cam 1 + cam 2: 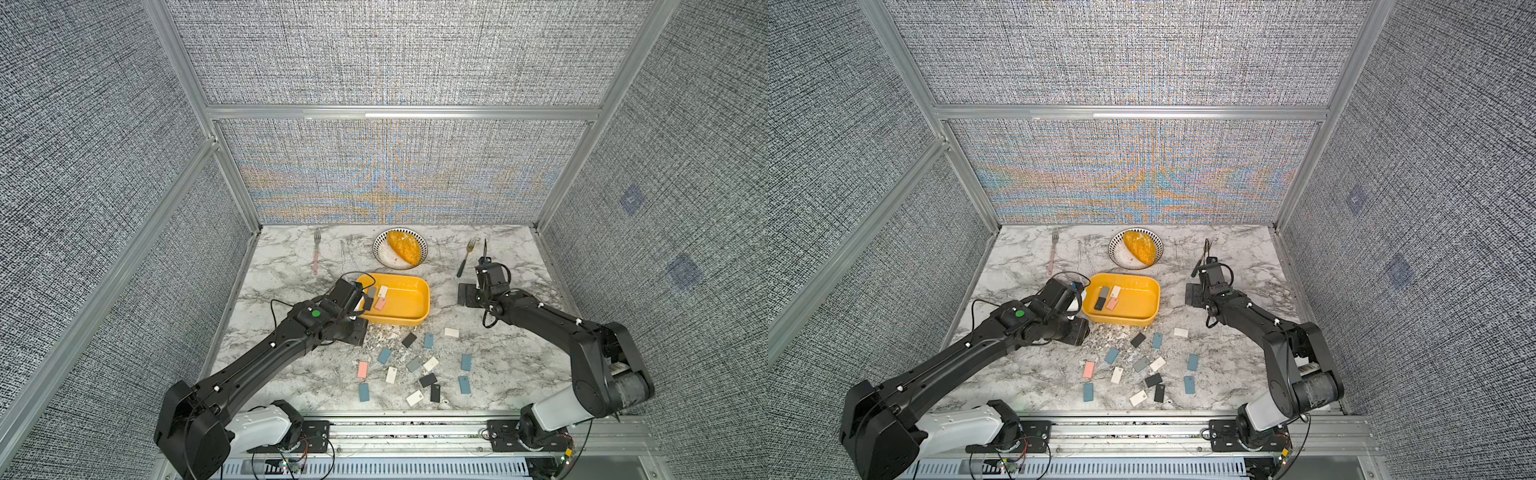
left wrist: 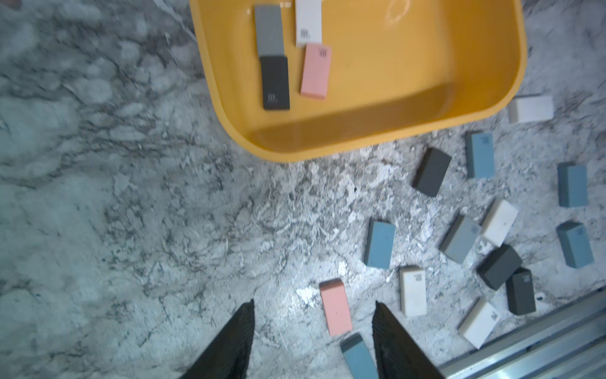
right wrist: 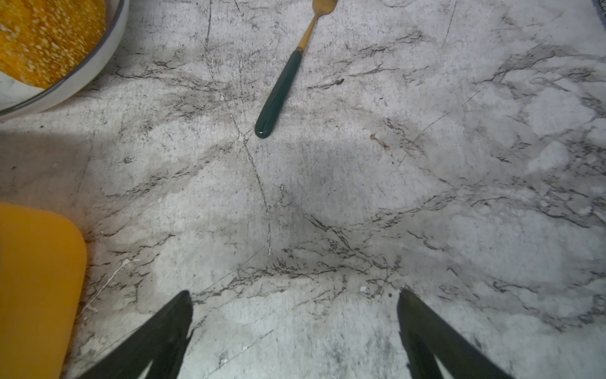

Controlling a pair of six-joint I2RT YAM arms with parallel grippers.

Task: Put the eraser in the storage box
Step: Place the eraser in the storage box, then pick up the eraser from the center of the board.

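The storage box (image 1: 409, 301) is a shallow yellow tub in the middle of the marble table, also visible in the left wrist view (image 2: 393, 82). Several erasers lie inside it at its left end: a grey eraser (image 2: 269, 31), a black one (image 2: 275, 83), a white one (image 2: 308, 23) and a pink one (image 2: 316, 70). Several more erasers (image 1: 415, 365) are scattered on the table in front of the box. My left gripper (image 2: 313, 306) hangs open and empty beside the box's left front corner, high above a pink eraser (image 2: 336, 306). Off to the right of the box, my right gripper (image 3: 293, 298) is open over bare marble.
A round patterned-rim plate (image 1: 377, 245) with bread stands behind the box. A green-handled fork (image 1: 465, 259) lies just beyond my right gripper. A pink-handled fork (image 1: 316, 253) lies at the back left. Fabric walls with metal frames enclose the table; a metal rail (image 1: 415, 432) runs along its front.
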